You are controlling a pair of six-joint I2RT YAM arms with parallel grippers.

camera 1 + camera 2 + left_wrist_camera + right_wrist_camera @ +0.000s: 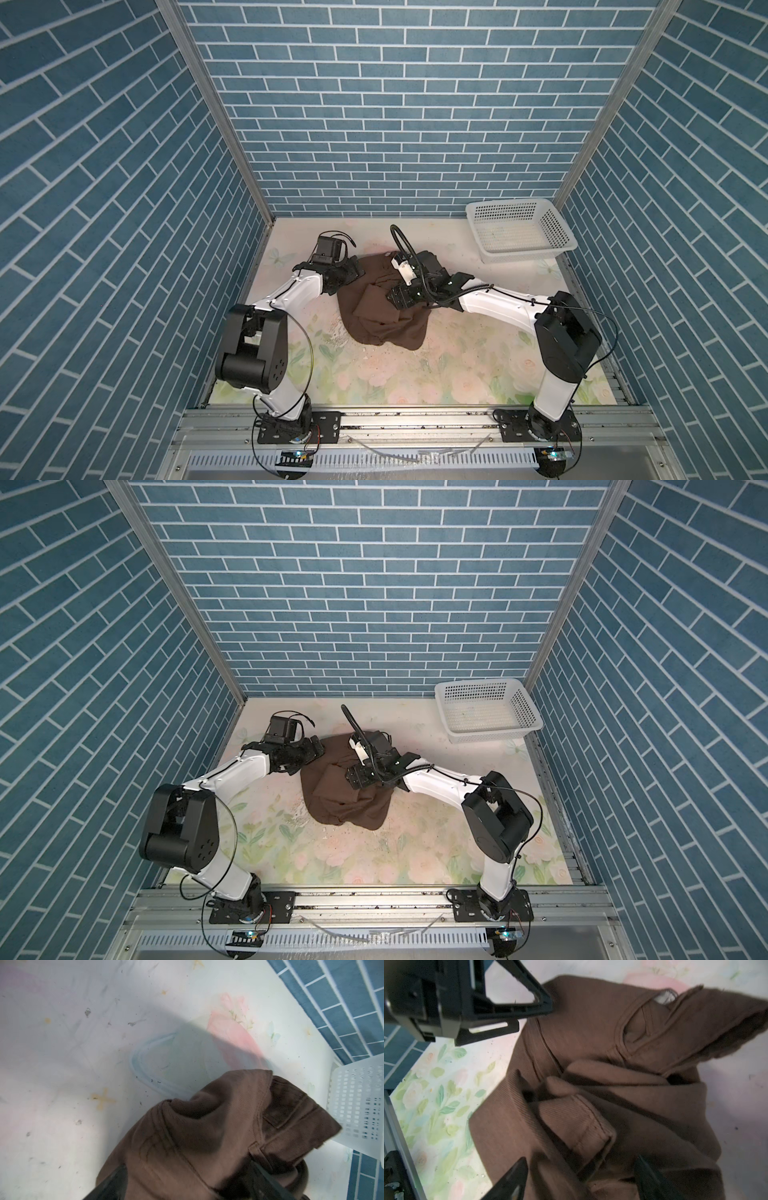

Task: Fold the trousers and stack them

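Note:
The dark brown trousers point(386, 324) point(345, 804) lie in a crumpled heap at the middle of the table. The waistband, a belt loop and a white label show in the wrist views point(207, 1136) point(633, 1115). My left gripper point(355, 272) point(318, 750) is at the heap's far left edge. Its jaws stand wide apart with cloth bulging between them point(189, 1188). Over the heap's right part, my right gripper point(395, 297) point(353, 777) points down. It is open, and a folded hem lies between its fingertips point(579, 1180).
A white perforated basket point(557, 224) point(528, 706) point(357, 1105) stands at the table's back right corner, with nothing visible in it. Blue brick walls close the table on three sides. The flowered tabletop point(415, 374) is bare in front of the heap.

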